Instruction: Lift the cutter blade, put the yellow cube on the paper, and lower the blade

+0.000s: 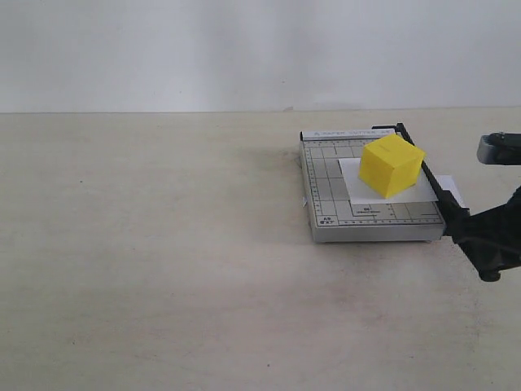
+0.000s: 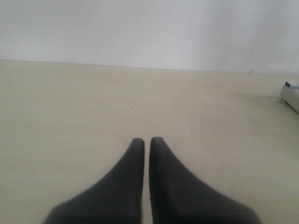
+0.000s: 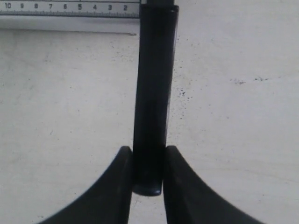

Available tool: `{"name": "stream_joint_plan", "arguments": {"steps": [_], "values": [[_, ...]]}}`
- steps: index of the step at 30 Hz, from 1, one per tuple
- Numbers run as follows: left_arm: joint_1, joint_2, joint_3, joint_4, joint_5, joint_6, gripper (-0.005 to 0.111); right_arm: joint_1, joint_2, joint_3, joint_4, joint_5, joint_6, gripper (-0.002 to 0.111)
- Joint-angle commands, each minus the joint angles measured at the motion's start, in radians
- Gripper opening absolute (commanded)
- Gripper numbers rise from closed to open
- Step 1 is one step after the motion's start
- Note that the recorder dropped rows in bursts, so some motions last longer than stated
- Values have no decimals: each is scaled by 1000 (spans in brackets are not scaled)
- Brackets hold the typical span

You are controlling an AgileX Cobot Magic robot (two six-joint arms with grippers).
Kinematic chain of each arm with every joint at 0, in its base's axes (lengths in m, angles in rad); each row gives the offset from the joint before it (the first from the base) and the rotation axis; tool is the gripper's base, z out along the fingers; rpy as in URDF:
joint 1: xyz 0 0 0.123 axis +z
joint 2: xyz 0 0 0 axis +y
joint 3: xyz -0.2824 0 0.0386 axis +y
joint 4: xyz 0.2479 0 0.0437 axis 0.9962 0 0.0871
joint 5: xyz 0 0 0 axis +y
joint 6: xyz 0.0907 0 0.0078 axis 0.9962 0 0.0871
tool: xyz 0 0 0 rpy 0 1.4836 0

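Cutter blade slim, black | right end effector grasping it | left end effector clenched

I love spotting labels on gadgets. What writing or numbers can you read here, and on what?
"10 9 8 7 6 5 4 3 2": ruler scale on the grey cutter base, right wrist view.
Print along the base's far edge and its grid labels: too blurred to read.
Mark on the yellow cube: too faint to read.
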Motion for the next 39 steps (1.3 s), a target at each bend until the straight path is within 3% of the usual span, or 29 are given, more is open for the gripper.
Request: {"name": "stream_joint_plan", "arguments": {"steps": [1, 7, 14, 20, 26, 33, 35, 39], "values": [[-2, -4, 4, 0, -3, 0, 4, 8, 68, 40, 13, 96, -11, 8], [-2, -4, 4, 0, -3, 0, 4, 8, 68, 40, 13, 100, -11, 9], [-2, -4, 4, 0, -3, 0, 4, 8, 68, 40, 8, 92, 14, 32], [-2, -4, 4, 0, -3, 0, 4, 8, 50, 38, -12, 137, 41, 34], [-2, -4, 4, 0, -3, 0, 4, 8, -106, 38, -55, 295, 125, 34], [-2, -4, 4, 0, -3, 0, 4, 8, -507, 40, -24, 424, 222, 33], [-2, -4, 4, 0, -3, 0, 4, 8, -647, 44, -8, 381, 242, 29], [-2, -4, 4, 0, -3, 0, 4, 8, -1006, 104, 3, 166, 218, 0]]}}
